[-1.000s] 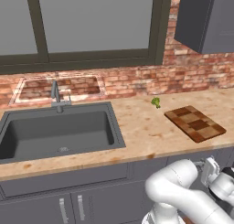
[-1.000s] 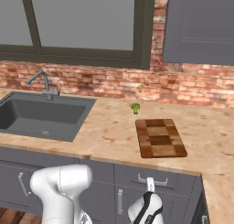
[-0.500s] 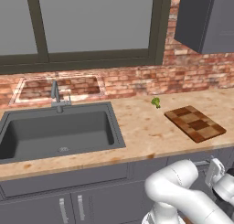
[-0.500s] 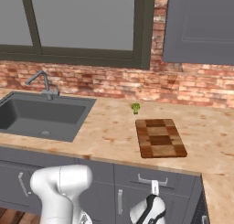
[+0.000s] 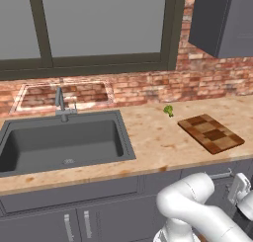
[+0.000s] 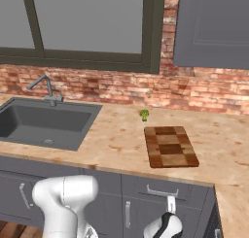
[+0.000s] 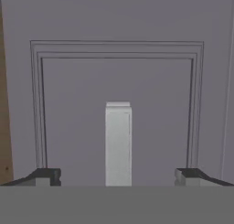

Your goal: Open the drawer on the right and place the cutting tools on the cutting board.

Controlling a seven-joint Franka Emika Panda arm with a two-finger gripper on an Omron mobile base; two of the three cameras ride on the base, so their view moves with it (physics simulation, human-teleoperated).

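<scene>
- The hand [image 7: 118, 177] is released, its two fingertips [image 7: 45, 176] spread wide at either side of a pale bar handle [image 7: 118, 143] and not touching it.
- That handle sits on a dark grey panelled front, the drawer [image 7: 117, 109], directly ahead of the hand.
- In the right base view the hand [image 6: 168, 222] hangs low under the table [image 6: 116, 140] edge, just below the drawer's handle [image 6: 162, 192].
- The cutting board [image 6: 170, 146] lies flat on the table above, at 12 o'clock from the hand.
- A small green broccoli floret [image 6: 144, 115] stands near the board's 10 o'clock corner, apart from it.
- The sink [image 6: 41, 123] lies well apart, at 9 o'clock of the board.
</scene>
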